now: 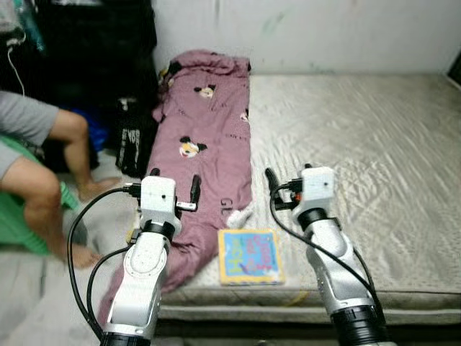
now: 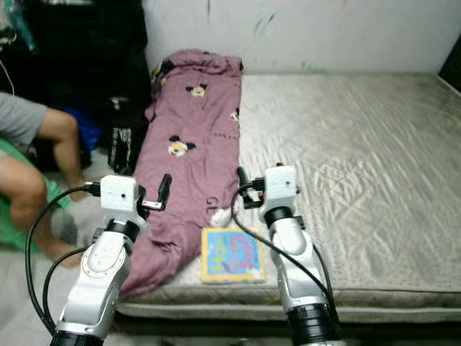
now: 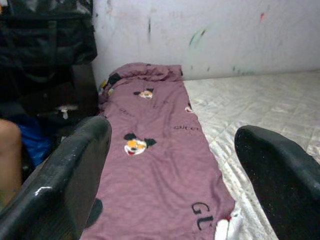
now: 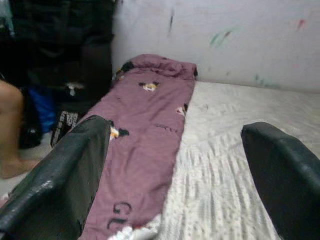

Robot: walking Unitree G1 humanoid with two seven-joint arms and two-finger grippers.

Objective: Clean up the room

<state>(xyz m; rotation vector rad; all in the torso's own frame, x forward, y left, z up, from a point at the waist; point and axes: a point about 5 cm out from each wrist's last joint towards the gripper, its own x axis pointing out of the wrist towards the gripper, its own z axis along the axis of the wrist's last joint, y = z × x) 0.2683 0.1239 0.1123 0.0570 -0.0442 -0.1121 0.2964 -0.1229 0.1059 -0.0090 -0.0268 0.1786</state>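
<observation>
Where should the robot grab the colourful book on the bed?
Probably the near edge of the book. It lies flat near the mattress front edge, between the two arms, so a finger could slide under from the robot's side. The open right gripper hovers closest.

Silver arms, white wrist blocks, black cables; left gripper, right gripper: black fingers, prob. rubbery.

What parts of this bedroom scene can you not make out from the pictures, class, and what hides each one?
- Person: upper body cut off by the head views' left edge.
- Colourful book: cover too small and blurred to read.
- Purple blanket: its near end is hidden behind the left arm in the head views.
- Dark bags beside the mattress: too shadowed to identify.
</observation>
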